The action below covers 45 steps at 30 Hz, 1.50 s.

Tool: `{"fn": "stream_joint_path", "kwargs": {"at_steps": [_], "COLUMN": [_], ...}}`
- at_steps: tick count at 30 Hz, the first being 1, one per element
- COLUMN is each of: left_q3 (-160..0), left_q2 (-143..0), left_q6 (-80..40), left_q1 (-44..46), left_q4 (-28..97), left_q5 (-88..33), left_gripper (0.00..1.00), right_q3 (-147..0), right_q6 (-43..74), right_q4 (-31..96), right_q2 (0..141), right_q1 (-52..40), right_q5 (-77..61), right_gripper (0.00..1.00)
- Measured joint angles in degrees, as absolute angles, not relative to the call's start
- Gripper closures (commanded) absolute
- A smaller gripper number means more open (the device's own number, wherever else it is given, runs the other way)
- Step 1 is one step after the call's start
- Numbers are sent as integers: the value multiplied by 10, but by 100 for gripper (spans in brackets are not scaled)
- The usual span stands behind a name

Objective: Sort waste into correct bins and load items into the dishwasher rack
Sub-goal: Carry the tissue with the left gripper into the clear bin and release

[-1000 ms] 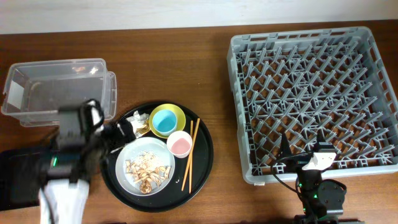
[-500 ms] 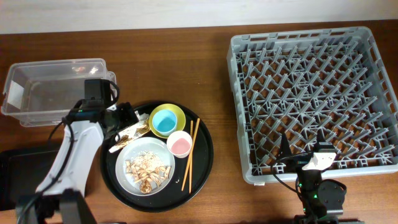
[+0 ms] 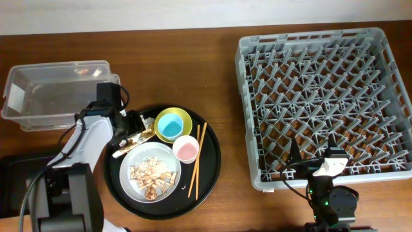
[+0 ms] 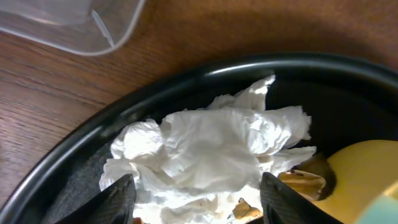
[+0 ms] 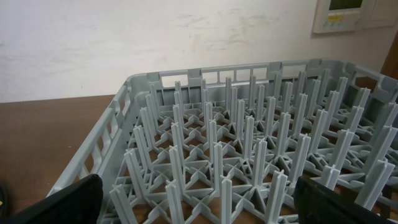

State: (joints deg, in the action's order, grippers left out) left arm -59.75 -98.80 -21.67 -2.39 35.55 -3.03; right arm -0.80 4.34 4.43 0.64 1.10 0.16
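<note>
A crumpled white napkin (image 4: 211, 143) lies at the upper left of the round black tray (image 3: 209, 171), next to the yellow bowl with blue inside (image 3: 172, 124). My left gripper (image 3: 132, 127) is open, and in the left wrist view (image 4: 198, 182) its fingers stand on either side of the napkin. A beige scrap (image 4: 298, 182) lies between the napkin and the bowl. The pink cup (image 3: 185, 149), the chopsticks (image 3: 196, 161) and the plate (image 3: 132, 183) with food scraps (image 3: 153, 173) are on the tray. My right gripper (image 3: 312, 154) is open and empty at the front edge of the dishwasher rack (image 3: 322, 45), which also shows in the right wrist view (image 5: 134, 93). A separate light blue cup sits in the yellow bowl.
The clear tub (image 3: 58, 93) stands at the back left, just beyond the round tray; its corner shows in the left wrist view (image 4: 74, 25). A shallow black tray (image 3: 16, 187) lies at the front left, partly under my left arm. Bare wood separates the tray and the rack.
My left arm has come down at the tray's upper left; its open gripper now straddles the napkin. The right arm has not moved.
</note>
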Motion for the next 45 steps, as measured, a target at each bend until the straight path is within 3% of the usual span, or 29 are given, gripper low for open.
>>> {"fn": "stream_joint_path", "kwargs": {"at_steps": [2,5,7,15,31,38,45], "left_q3": [-597,-598,-598,-598,-598,-599,-599], "left_q2": [-997,-1000,-1000,-979,-721,-713,-719], "left_q6": [-215,-212,-210,-210,-237,-260,-273], "left_q1": [-24,-24,-24,-24,-24,-55,-91], "left_q4": [350,341,340,380,420,274,79], "left_q5": [-32,-36,-41,-45,-20,20,143], "left_gripper": [60,90,99,99,99,99,98], "right_q3": [-8,-8,-8,-8,-8,-8,-8], "right_q6": [43,43,43,43,43,43,43], "right_q4": [44,44,44,44,44,44,44], "right_q2": [6,6,6,6,6,6,6], "right_q1": [11,11,11,11,11,11,11], "right_q5": [1,1,1,2,2,1,1], "right_gripper": [2,2,2,2,1,1,2]}}
